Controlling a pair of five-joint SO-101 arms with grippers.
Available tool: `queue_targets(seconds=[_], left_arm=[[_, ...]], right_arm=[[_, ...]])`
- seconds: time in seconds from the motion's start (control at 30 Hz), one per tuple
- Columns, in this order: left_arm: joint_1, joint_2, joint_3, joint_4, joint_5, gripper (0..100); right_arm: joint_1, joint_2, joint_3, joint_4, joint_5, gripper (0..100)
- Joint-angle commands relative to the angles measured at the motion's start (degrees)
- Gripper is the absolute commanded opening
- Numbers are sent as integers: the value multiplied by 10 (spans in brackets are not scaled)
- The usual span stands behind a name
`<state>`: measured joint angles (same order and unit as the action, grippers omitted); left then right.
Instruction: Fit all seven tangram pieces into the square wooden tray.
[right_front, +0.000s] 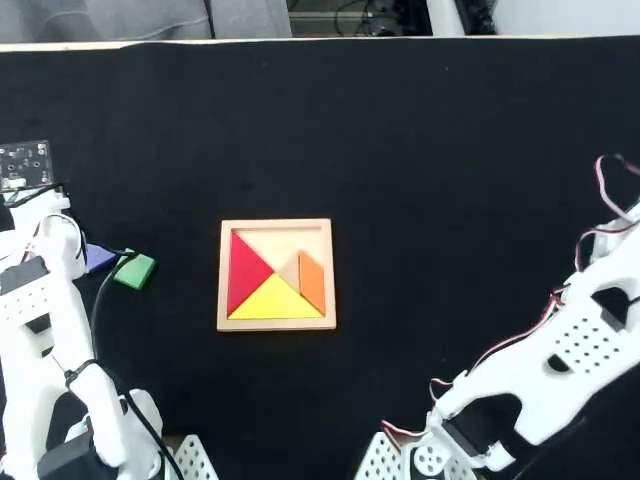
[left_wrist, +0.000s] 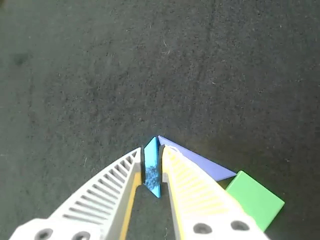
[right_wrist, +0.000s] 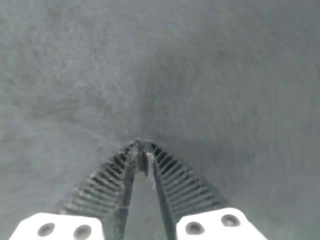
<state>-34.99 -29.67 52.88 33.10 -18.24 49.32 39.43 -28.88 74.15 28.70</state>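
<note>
Tabletop: black cloth, matt, slightly fuzzy nap; pale lint specks up close.

Tray: light wood, smooth, bare-looking rim and floor, low sheen.

Red triangle, yellow triangle, orange piece: solid-colour coated faces, even and smooth, satin rather than shiny.

Green square and violet triangle: same flat coated finish, crisp edges.

Blue piece: coated; its narrow edge is a bit glossier and mottled.

Left hand: white moulded plastic, matt, ribbed finger faces.

Right hand: same ribbed plastic, no shine.

Arm shells: white matt plastic, perforated panels; thin plastic-sheathed cables.
</note>
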Motion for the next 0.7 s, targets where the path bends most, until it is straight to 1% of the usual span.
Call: queue_targets(seconds=[0.0, 0.03, 0.07, 0.2, 0.27, 0.33, 0.4, 0.47, 0.53, 0.6, 0.67], left_arm=[[-1, -16, -43, -7, 3, 84], [0, -14, -45, -8, -11, 84], [7, -10, -51, -4, -44, 84], [41, -2, -36, -8, -260, 84], [44, 12, -32, -19, -331, 84], [40, 38, -29, -75, -348, 84], [36, 76, -29, -157, -348, 84], [26, 130, -33, -238, -348, 84], [24, 192, -34, -301, -348, 84], [22, 247, -35, -331, -351, 84], [21, 290, -53, -331, -349, 83]], right_arm=[[-46, -116, -35, 69, -35, 10], [-64, -134, -35, 90, -42, 10], [-82, -151, -35, 111, -53, 10], [-154, -204, -35, 180, -99, 10], [-190, -225, -32, 205, -126, 10], [-230, -248, -19, 220, -144, 10], [-272, -279, 8, 225, -152, 10], [-315, -320, 50, 224, -160, 10], [-349, -368, 97, 218, -167, 10], [-379, -422, 156, 199, -167, 10], [-403, -474, 227, 164, -167, 10]])
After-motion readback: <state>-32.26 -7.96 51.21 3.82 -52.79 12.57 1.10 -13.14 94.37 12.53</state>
